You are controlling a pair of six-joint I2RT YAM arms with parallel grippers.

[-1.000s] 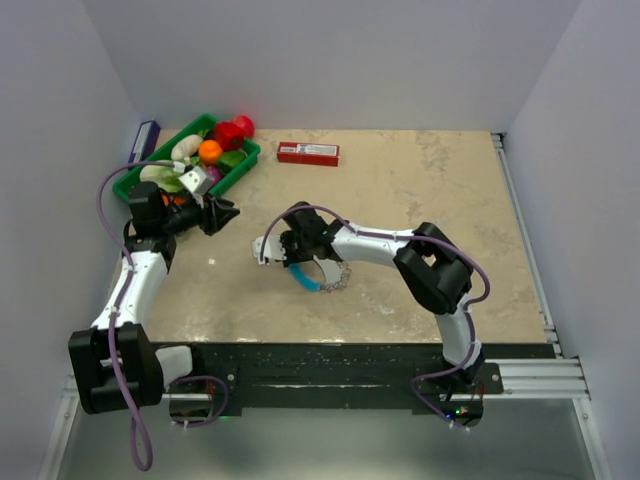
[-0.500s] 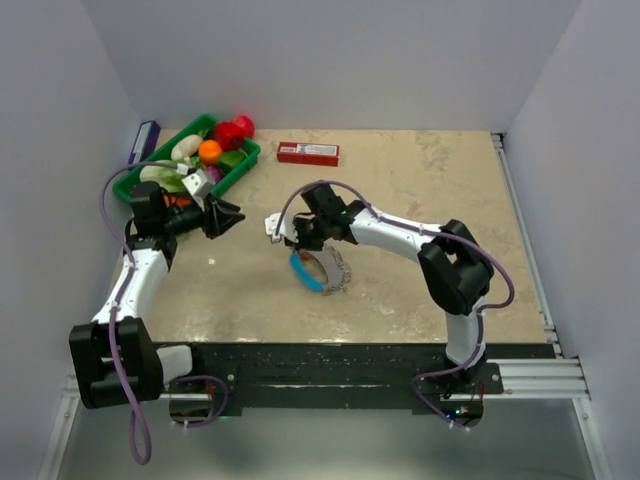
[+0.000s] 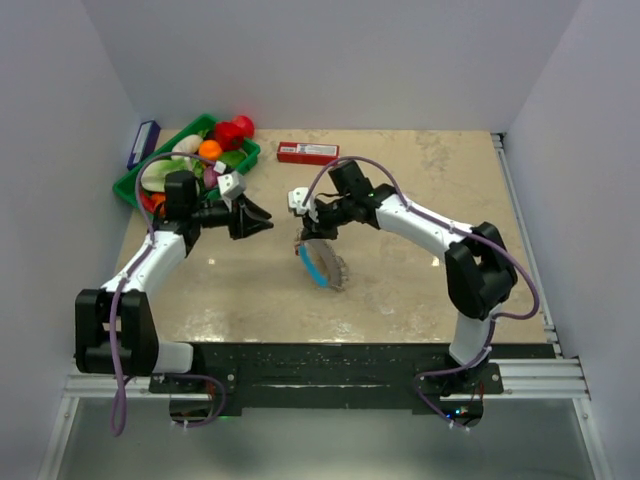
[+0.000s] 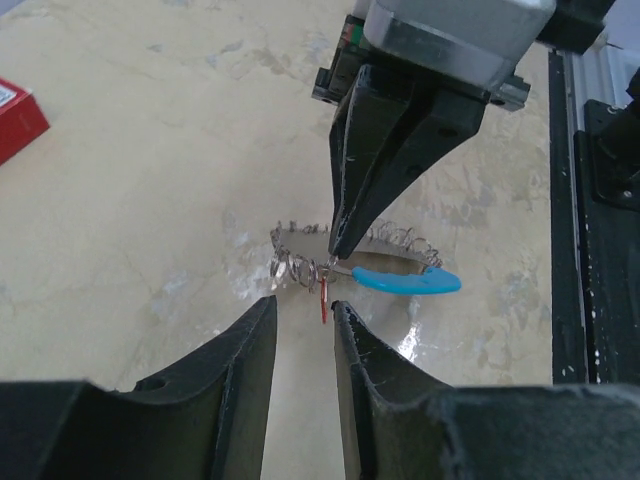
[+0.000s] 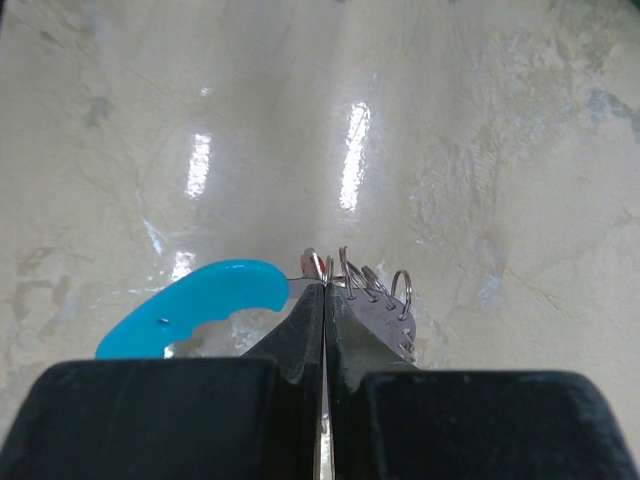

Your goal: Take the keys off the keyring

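Observation:
The keyring hangs lifted off the table, its blue section lowest in the top view. My right gripper is shut on the keyring's thin metal band, right beside the blue section. Silvery keys fringe the band on both sides of the grip. A small red-tipped key dangles just below the right fingertips. My left gripper faces it from the left, open, with the red key just beyond its tips and nothing between them.
A green tray of toy fruit and vegetables stands at the back left, behind my left arm. A long red box lies near the back edge. A dark blue item rests by the left wall.
My right gripper carried the keyring up and toward the back right. My left arm swung right from the tray, its gripper now close to the keyring.

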